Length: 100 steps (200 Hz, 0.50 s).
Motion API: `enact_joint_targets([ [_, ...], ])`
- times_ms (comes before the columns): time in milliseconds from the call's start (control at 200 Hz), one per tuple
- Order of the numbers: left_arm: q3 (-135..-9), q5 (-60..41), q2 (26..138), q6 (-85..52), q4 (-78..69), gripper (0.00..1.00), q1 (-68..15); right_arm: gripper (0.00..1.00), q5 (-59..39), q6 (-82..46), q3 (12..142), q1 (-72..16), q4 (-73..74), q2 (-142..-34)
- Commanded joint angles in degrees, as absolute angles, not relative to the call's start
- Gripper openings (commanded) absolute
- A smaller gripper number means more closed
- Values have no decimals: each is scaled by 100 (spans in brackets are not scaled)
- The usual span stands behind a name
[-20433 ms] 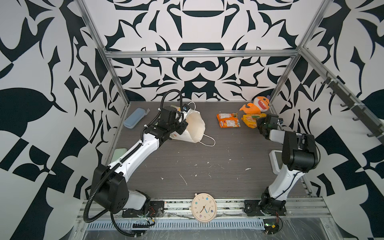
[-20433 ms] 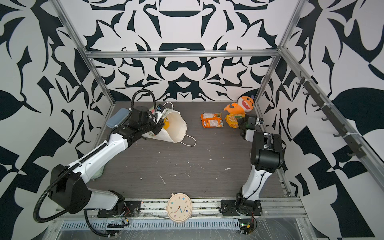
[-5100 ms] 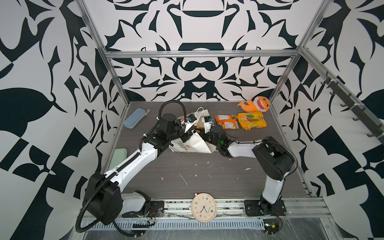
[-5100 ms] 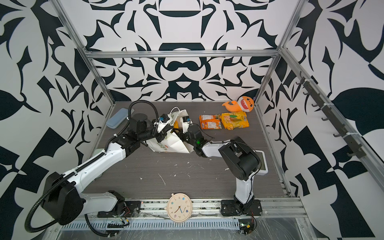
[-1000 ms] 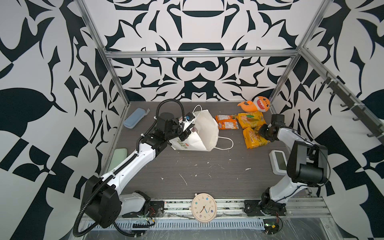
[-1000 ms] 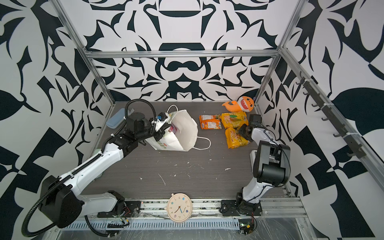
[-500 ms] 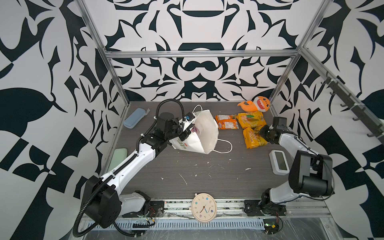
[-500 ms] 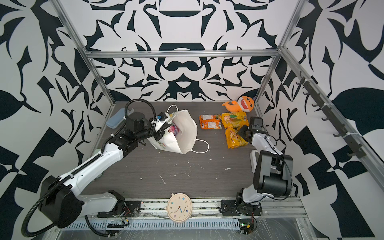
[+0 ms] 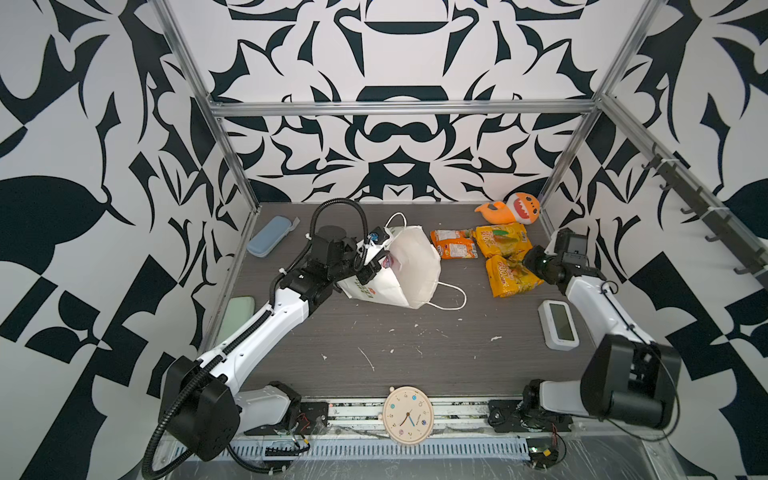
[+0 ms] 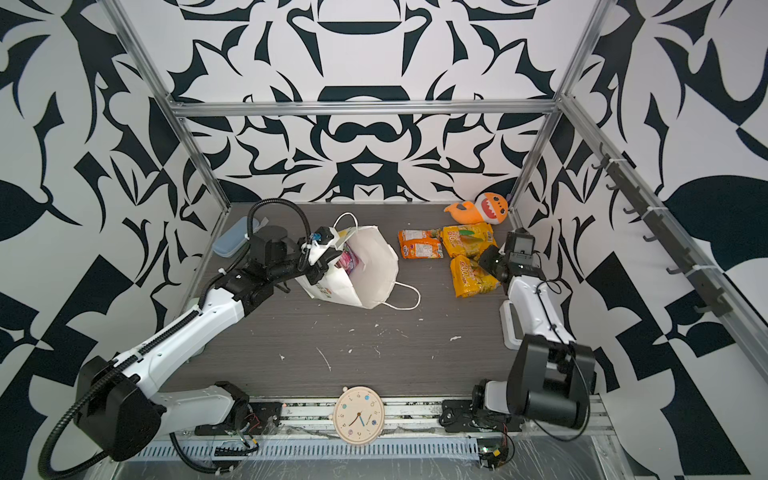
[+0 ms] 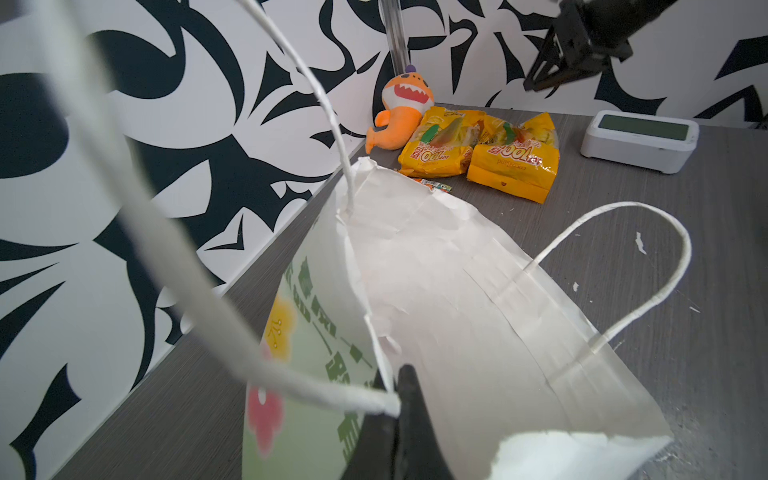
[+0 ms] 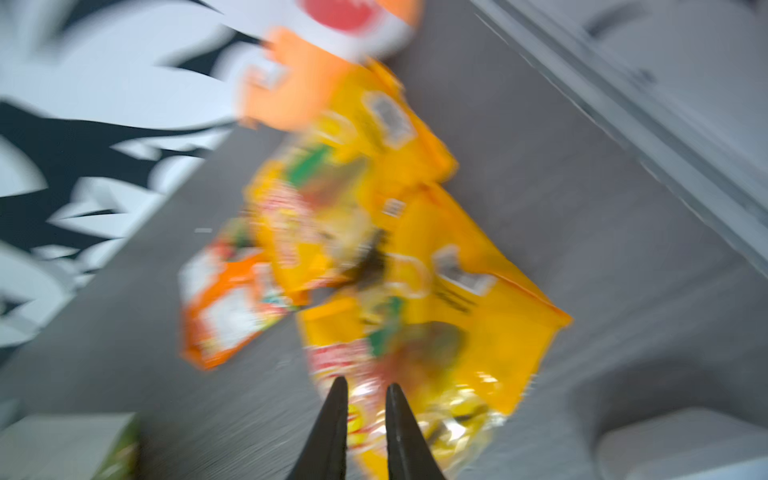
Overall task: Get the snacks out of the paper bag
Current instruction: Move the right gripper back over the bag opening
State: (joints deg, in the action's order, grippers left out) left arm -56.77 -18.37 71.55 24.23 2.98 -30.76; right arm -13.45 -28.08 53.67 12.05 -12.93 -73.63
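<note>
I'm working inside a lab test cell: black-and-white patterned walls [image 9: 399, 62], aluminium frame [image 9: 399, 108], grey surface [image 9: 415, 353], slotted mounting rail [image 9: 457, 409].

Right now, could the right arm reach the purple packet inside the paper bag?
Probably yes: the left gripper holds the paper bag open, and nothing stands between the right gripper and the purple packet.

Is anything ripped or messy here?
Yes. The paper bag has a torn, crumpled rim and sits tilted instead of upright. Little white scraps lie scattered across the table.
</note>
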Motion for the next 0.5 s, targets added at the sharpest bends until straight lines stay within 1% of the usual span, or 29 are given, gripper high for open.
enact_joint_targets([
  [0, -5962, -2240, 7171, 2631, 378, 0, -3076, 23, -2534, -2349, 5727, 621, -765, -6820],
  [185, -5874, -2398, 7061, 2840, 379, 0, -3076, 24, -3179, -1595, 5606, -1453, -53, -6560],
  [330, -5645, -2765, 6922, 3070, 258, 0, -3076, 22, -3807, -1341, 4988, -2446, 1006, -6809],
  [495, -5667, -2852, 6873, 3223, 450, 0, -3076, 20, -3211, -913, 4166, -3144, 1882, -7074],
])
